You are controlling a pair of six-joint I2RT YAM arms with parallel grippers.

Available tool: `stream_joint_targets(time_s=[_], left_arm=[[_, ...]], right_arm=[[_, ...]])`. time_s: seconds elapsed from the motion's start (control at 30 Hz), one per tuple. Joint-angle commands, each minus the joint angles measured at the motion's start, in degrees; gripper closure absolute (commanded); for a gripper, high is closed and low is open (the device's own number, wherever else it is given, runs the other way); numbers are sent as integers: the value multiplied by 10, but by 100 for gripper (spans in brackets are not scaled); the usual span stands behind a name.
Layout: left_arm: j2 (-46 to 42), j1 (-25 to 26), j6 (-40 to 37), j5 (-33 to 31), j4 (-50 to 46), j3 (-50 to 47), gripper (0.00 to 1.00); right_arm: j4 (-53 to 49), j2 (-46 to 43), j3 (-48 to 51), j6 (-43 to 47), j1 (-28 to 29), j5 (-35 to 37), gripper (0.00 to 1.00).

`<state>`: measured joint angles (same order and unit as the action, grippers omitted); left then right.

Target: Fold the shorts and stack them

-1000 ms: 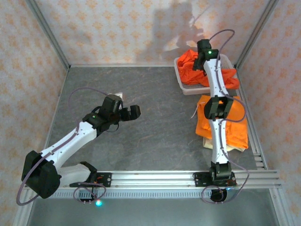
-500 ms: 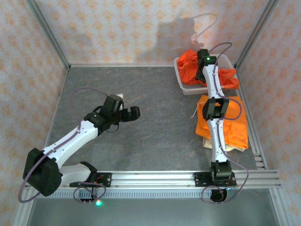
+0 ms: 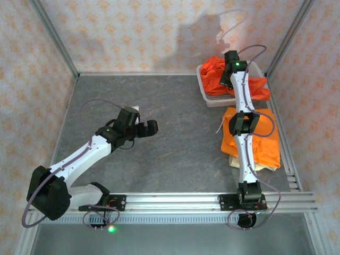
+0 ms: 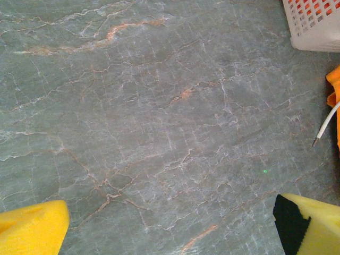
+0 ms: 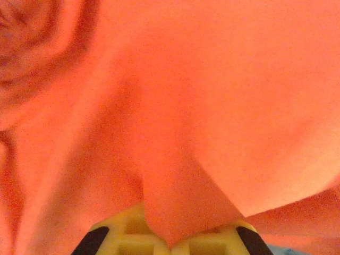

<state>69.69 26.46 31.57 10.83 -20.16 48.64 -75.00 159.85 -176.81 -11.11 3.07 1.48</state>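
- Right gripper (image 5: pixel 171 241) first, seen from its own wrist camera: the yellow fingers are pinched on a fold of the orange shorts (image 5: pixel 218 90), and the cloth narrows to a point right where they meet. The rest of the cloth is crumpled right up against the lens, so there's no real long axis to pick out.
- Top camera: that arm is stretched out to the far right corner with its wrist over the white basket (image 3: pixel 211 99), and that's where the orange shorts are heaped. Closer to its base is a folded stack (image 3: pixel 265 143), with an orange pair flat on top and a beige pair (image 3: pixel 234 159) peeking out underneath.
- Left gripper (image 3: pixel 151 127) hangs over bare table (image 3: pixel 175 159), well apart from the basket and off to its left. So the right arm is clearly the nearer one, and the shorts are straight under its fingers.
- Left wrist camera: its fingers (image 4: pixel 33 231) are spread wide with nothing but table between them. A basket corner sits top right, and a white drawstring (image 4: pixel 325 123) shows at the right edge.
- My guess is the next move is lifting the pinched pair up out of the basket and toward the open middle. A second pair could easily tag along.
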Motion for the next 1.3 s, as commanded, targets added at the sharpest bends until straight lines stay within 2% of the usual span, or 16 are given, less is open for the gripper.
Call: stream_joint_targets(time_s=[0.0, 0.2, 0.37, 0.47, 0.6, 0.73, 0.83, 0.93, 1.07, 1.17, 1.27], left_arm=[[-8, -5, -6, -19, 1, 8, 0], [2, -6, 3, 4, 29, 30, 0], [47, -6, 4, 52, 43, 119, 0], [83, -7, 2, 85, 42, 181, 0], [110, -6, -2, 106, 42, 224, 0], [115, -4, -1, 112, 45, 227, 0], [115, -5, -2, 114, 43, 221, 0], [115, -5, -4, 114, 45, 213, 0], [119, -4, -6, 116, 45, 208, 0], [122, -3, -6, 118, 41, 207, 0], [123, -2, -5, 117, 39, 209, 0]], right_arm=[[12, -100, -49, 5, 9, 9, 100], [28, -185, -49, 18, 22, 0, 100], [16, -233, -49, 40, 37, -52, 100], [1, -259, -49, 68, 52, -60, 100], [-37, -281, -49, 110, 55, -96, 100], [-63, -319, 7, 144, 55, -123, 100], [-66, -384, 130, 179, 55, -125, 100], [-53, -477, 307, 218, 55, -101, 100], [74, -664, 618, 230, 55, -95, 100], [140, -779, 771, 209, 55, -131, 100], [170, -846, 865, 182, 55, -198, 100]])
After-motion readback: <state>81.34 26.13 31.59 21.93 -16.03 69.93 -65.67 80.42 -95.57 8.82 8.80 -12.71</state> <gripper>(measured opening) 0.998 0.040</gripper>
